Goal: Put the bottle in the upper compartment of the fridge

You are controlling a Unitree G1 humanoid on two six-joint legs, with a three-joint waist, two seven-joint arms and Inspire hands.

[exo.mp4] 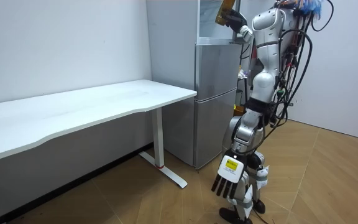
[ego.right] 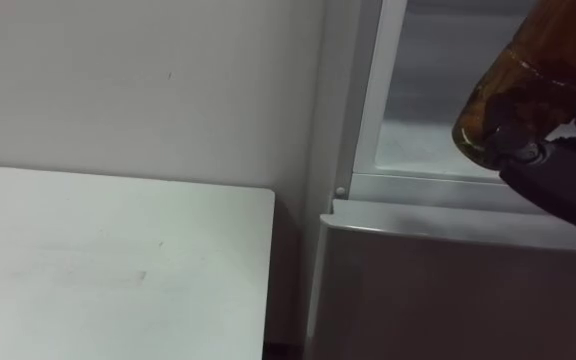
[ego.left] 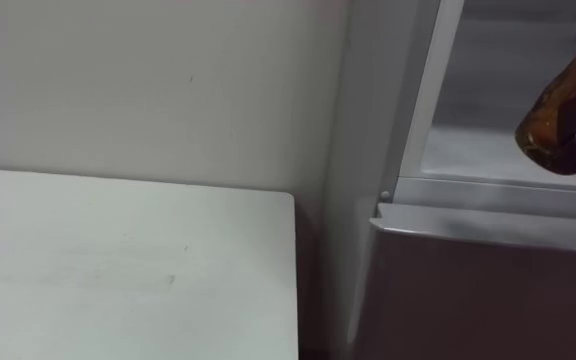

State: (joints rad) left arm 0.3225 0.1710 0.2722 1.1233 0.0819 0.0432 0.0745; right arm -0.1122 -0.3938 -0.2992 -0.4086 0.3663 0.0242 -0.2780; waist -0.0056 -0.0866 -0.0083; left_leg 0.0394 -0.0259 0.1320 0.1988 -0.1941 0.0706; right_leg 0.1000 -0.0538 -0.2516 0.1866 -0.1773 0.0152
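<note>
The right robot hand, fingers curled round the amber bottle, holds it at two o'clock before the open upper fridge; it looks rigid, slick and weighty, best gripped mid-body, while the left robot hand hangs slack.

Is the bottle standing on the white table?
No: the right hand holds the bottle up at the open upper fridge, clear of the white table.
</note>
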